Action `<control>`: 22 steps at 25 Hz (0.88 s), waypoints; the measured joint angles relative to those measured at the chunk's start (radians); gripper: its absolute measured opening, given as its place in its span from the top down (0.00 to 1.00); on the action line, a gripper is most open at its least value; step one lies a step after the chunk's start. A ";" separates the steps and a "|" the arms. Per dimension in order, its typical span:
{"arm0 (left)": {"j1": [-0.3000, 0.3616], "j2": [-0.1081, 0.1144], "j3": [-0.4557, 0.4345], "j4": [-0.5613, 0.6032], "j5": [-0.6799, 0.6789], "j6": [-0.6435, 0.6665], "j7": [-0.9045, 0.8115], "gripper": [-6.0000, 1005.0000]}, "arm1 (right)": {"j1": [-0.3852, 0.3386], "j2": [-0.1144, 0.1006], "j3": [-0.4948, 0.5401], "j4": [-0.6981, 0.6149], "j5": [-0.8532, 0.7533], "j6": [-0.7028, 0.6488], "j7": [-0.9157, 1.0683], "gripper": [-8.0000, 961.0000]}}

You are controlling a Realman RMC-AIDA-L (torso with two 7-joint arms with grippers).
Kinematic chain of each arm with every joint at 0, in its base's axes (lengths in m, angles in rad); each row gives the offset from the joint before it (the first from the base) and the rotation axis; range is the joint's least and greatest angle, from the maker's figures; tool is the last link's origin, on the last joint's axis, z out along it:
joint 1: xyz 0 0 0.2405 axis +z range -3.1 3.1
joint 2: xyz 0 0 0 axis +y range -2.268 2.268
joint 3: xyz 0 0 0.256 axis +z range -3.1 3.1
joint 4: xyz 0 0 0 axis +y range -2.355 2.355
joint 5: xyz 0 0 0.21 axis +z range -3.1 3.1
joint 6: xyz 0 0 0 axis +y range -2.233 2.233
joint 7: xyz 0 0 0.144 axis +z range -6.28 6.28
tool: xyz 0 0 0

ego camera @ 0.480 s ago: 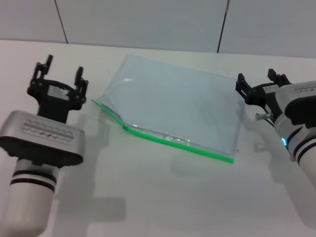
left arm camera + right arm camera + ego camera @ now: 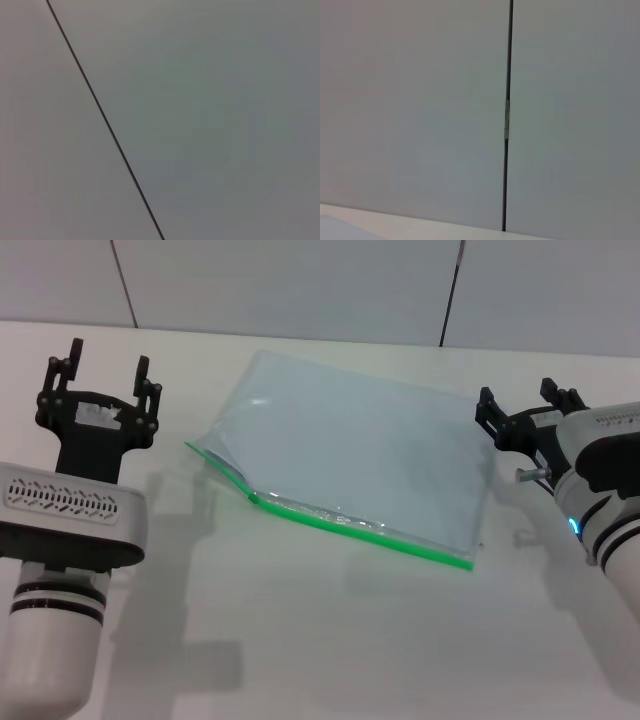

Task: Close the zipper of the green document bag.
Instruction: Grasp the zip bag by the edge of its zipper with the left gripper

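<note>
The green document bag [image 2: 360, 465] lay flat near the middle of the white surface [image 2: 330, 640], a translucent pale blue pouch turned at a slant. The zipper [image 2: 355, 527] ran as a bright green strip along its near long edge, from the left corner down to the near right corner; toward the left end the two layers looked slightly parted. Bare surface stretched on the near side of the bag and to its left. The left gripper [image 2: 100, 368] sat well left of the bag, fingers spread and holding nothing. The right gripper [image 2: 528, 405] sat just beside the bag's far right corner, fingers also spread and empty. Since half a second earlier, the left gripper had shifted left and farther away; the bag and the right gripper had stayed put.
</note>
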 joint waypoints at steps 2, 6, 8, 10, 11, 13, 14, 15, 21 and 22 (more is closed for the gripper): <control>-0.002 0.000 0.004 -0.001 0.000 0.000 -0.003 0.34 | 0.001 0.000 0.000 0.001 0.000 -0.001 0.000 0.15; -0.003 0.000 0.008 -0.001 0.000 0.000 -0.003 0.35 | 0.001 0.000 0.000 0.001 0.000 -0.001 0.000 0.16; -0.003 0.000 0.008 -0.001 0.000 0.000 -0.002 0.35 | 0.001 0.000 0.000 0.001 0.000 -0.001 0.000 0.16; -0.004 0.000 0.008 -0.001 0.000 0.002 -0.001 0.34 | 0.001 0.000 0.000 0.001 0.000 -0.001 0.000 0.16; -0.005 0.000 0.008 -0.001 0.000 0.004 -0.002 0.34 | 0.001 0.000 0.000 0.001 0.000 -0.001 0.000 0.16; -0.005 0.000 0.008 -0.001 0.000 0.007 -0.003 0.34 | 0.001 0.000 0.000 0.001 0.000 -0.001 0.000 0.16; -0.005 0.000 0.008 -0.001 0.000 0.008 -0.003 0.34 | 0.001 0.000 0.000 0.001 0.000 -0.001 0.000 0.16; -0.006 0.000 0.008 -0.001 0.000 0.009 -0.003 0.34 | 0.001 0.000 0.000 0.001 0.000 -0.001 0.000 0.16; -0.006 0.000 0.008 -0.001 0.000 0.009 -0.002 0.35 | 0.002 0.000 0.000 0.002 0.000 -0.001 0.000 0.16; -0.006 0.000 0.008 -0.001 0.000 0.009 0.000 0.35 | 0.002 0.000 0.000 0.003 0.000 -0.001 0.000 0.16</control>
